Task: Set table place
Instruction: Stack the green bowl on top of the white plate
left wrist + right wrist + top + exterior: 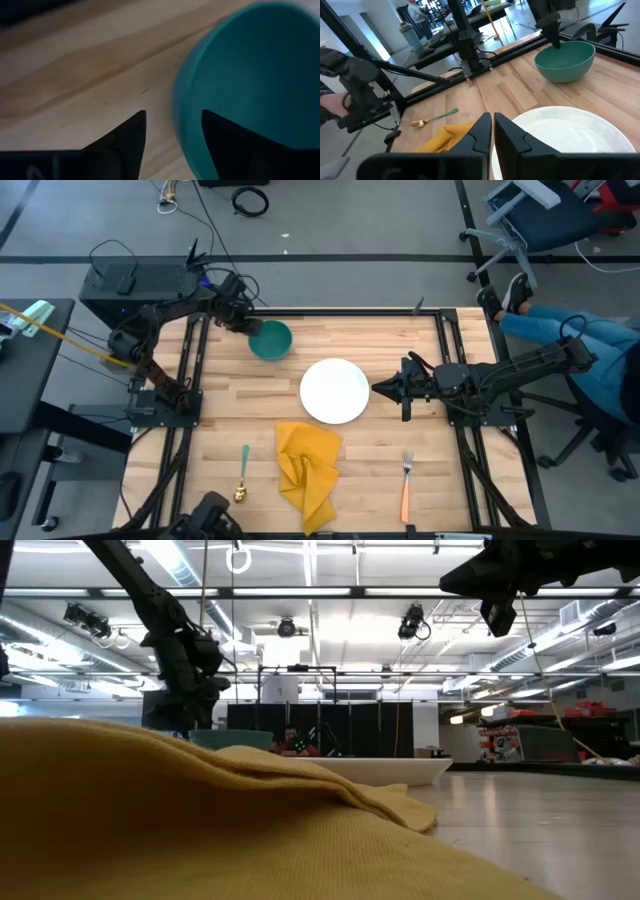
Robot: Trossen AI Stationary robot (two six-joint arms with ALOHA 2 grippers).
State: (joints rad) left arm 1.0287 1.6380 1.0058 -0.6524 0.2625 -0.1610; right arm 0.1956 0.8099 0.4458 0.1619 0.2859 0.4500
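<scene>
A teal bowl (272, 340) stands on its base near the far left of the light-wood table (400, 340). My left gripper (248, 326) is open over the bowl's left rim, with one finger (227, 142) inside the bowl and the other (127, 137) outside. A white plate (335, 390) lies flat mid-table. My right gripper (380, 390) is shut and raised above the table beside the plate's right edge (530, 125). A crumpled yellow napkin (308, 470) lies near the front edge. A teal-handled spoon (243, 473) lies to its left and an orange-handled fork (406, 485) to its right. My left gripper straddles the bowl's rim (182, 125) from above, one finger inside and one outside. A strip of wood shows between the outer finger and the rim. I cannot tell whether the inner finger touches the wall. The bowl sits upright on the table.
Black rails (452, 370) run along the table's left and right sides, where the arm bases stand. A black box (130, 285) sits beyond the far left corner. A seated person's legs (570, 340) are to the right of the table. Bare wood lies between plate and fork.
</scene>
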